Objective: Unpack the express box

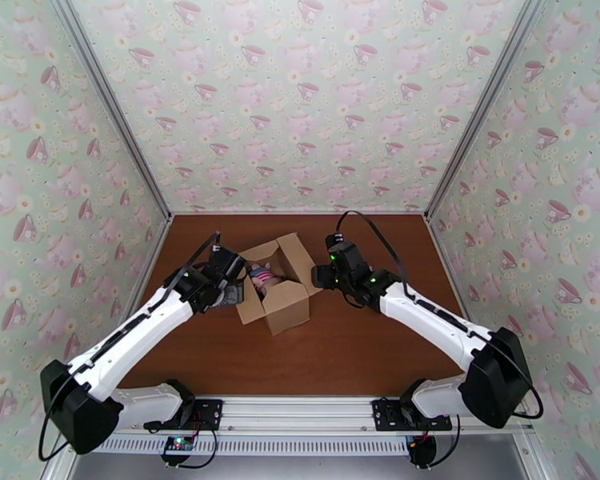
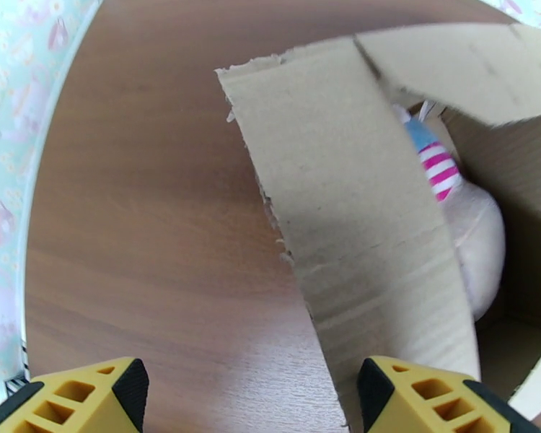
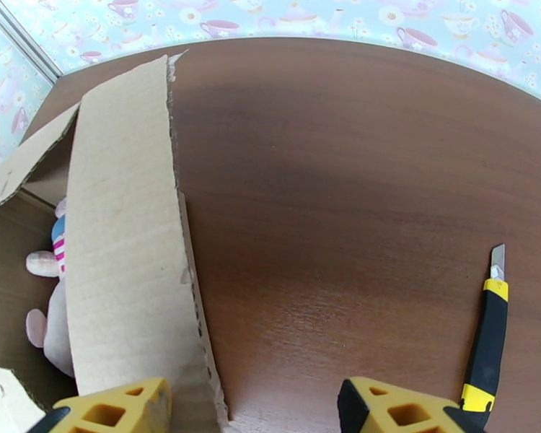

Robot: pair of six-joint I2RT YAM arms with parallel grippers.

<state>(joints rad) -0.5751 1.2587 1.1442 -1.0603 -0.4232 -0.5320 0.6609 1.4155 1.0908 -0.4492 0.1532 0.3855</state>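
The express box [image 1: 278,302] stands open in the middle of the brown table, its flaps spread outward. A pink plush doll [image 2: 478,243] with a striped top lies inside it, also seen as the doll [image 3: 48,330] and the doll [image 1: 262,278]. My left gripper [image 1: 238,290] sits at the box's left side, open, with the left flap [image 2: 357,211] running down to its right finger [image 2: 429,402]. My right gripper [image 1: 318,275] is at the box's right side, also open, and the right flap [image 3: 126,247] reaches its left finger [image 3: 115,411].
A yellow-and-black utility knife [image 3: 487,333] lies on the table [image 3: 328,175] to the right of my right gripper. Teacup-patterned walls [image 1: 300,98] close in the table on three sides.
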